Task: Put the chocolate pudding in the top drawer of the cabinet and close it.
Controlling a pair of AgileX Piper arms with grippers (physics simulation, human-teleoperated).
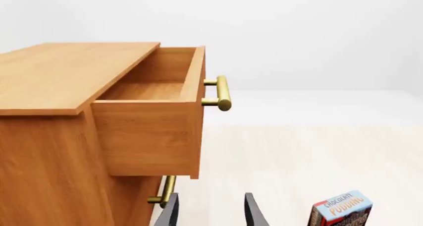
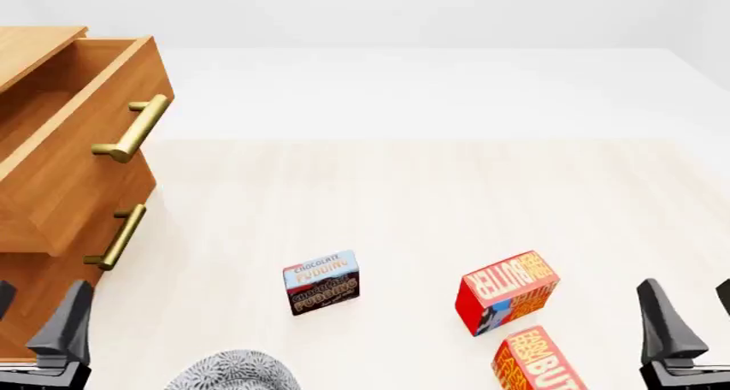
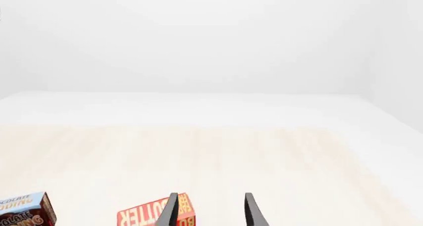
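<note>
The chocolate pudding [image 2: 321, 282] is a small blue-and-brown box standing on the table, well in front of the cabinet [image 2: 29, 262]; it also shows in the wrist views as pudding [image 1: 340, 208] and pudding [image 3: 23, 211]. The top drawer [image 2: 80, 142] stands pulled out, its inside bare wood, brass handle [image 2: 132, 129] facing right. The left wrist view shows the drawer [image 1: 152, 132] from the side. My left gripper [image 2: 34, 317] hangs open and empty beside the cabinet's lower front. My right gripper [image 2: 692, 313] is open and empty at the near right. Neither touches the pudding.
Two red-orange butter boxes [image 2: 508, 292] [image 2: 542, 362] lie right of the pudding, one in front of my right gripper [image 3: 211, 212]. A grey speckled round object [image 2: 234, 371] sits at the near edge. A lower drawer handle [image 2: 116, 234] juts out under the open drawer.
</note>
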